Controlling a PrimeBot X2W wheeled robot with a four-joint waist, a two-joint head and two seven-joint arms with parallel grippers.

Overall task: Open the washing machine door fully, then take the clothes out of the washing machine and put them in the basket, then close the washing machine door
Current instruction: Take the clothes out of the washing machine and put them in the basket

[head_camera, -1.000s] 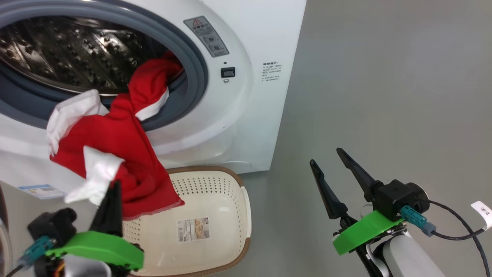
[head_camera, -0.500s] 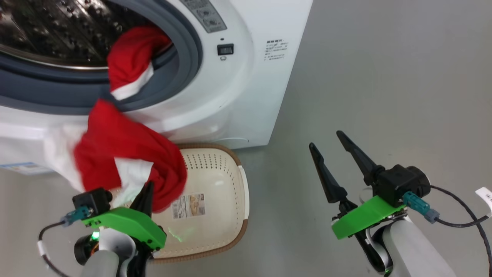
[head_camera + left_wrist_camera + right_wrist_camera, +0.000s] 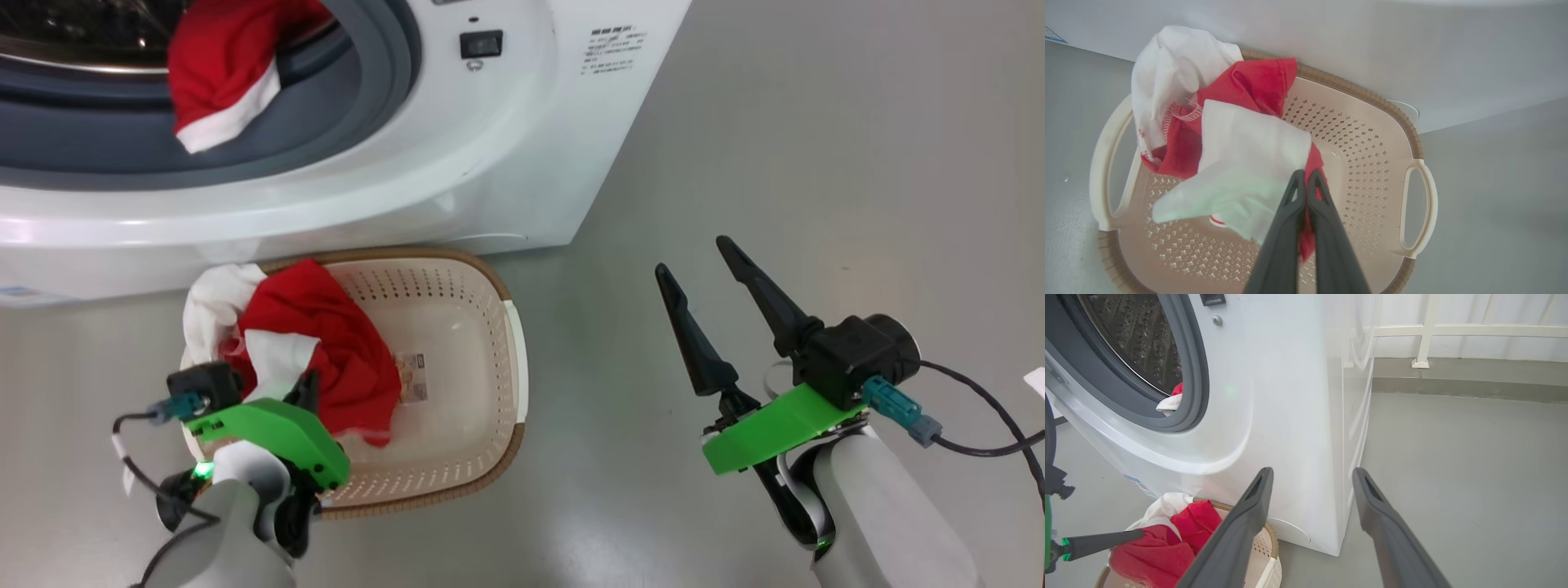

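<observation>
Down from the drum mouth has come the left gripper [image 3: 306, 388], bringing the clothes [image 3: 326, 351] into the basket [image 3: 510, 359], and the head camera has tipped down too. Its fingers are pressed together, pinching a red fold at their tips. A white flap drapes just ahead of them, and another white part spills over the rim up and to their left. The right gripper [image 3: 694, 260] hangs with fingers spread and empty, well apart. To release well, I would sink a little, part the fingers, then lift straight out so the limp knit does not cling and follow. The basket is stiff perforated plastic with a brown woven-look rim and loop handles. One red-and-white piece [image 3: 216, 73] remains on the machine [image 3: 490, 163]'s smooth grey ring.
</observation>
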